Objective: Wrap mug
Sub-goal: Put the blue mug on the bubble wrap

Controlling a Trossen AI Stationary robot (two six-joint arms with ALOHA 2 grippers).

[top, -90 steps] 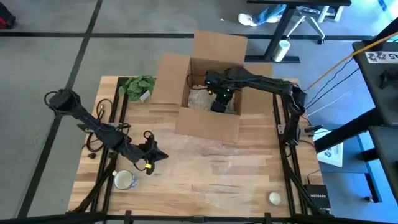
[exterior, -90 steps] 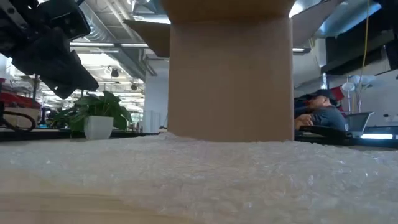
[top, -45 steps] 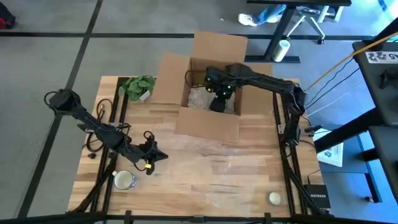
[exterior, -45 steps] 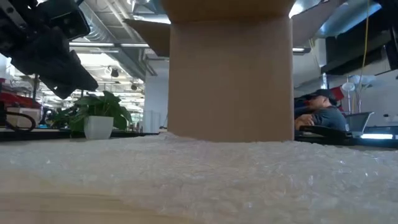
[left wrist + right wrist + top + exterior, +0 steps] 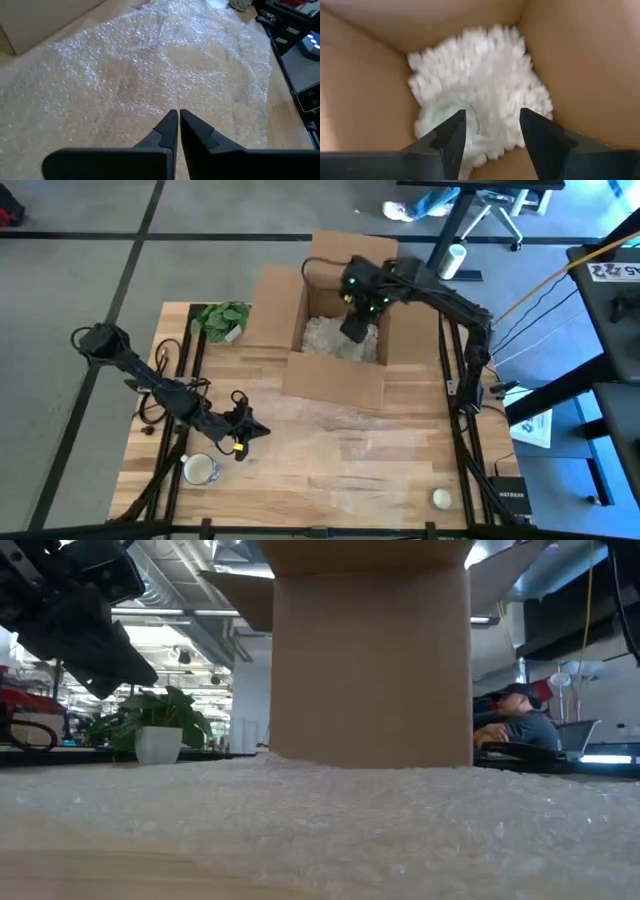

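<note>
An open cardboard box (image 5: 335,380) stands at the table's far middle. A bundle of bubble wrap (image 5: 480,95) lies on its floor, with something pale green showing through it. My right gripper (image 5: 492,125) hangs open above the bundle (image 5: 335,340) and touches nothing. A white mug (image 5: 200,470) stands on the table at the near left. My left gripper (image 5: 262,432) is shut and holds nothing. It hovers over the left part of a flat bubble wrap sheet (image 5: 165,65) spread in front of the box.
A potted plant (image 5: 225,320) stands at the far left, beside the box's open flap. A small round pale object (image 5: 441,498) sits near the front right corner. Cables run along both table sides. A person (image 5: 510,720) sits beyond the table.
My right gripper has risen out of the box and moved toward the table's far edge. The wrapped bundle stays on the box floor.
</note>
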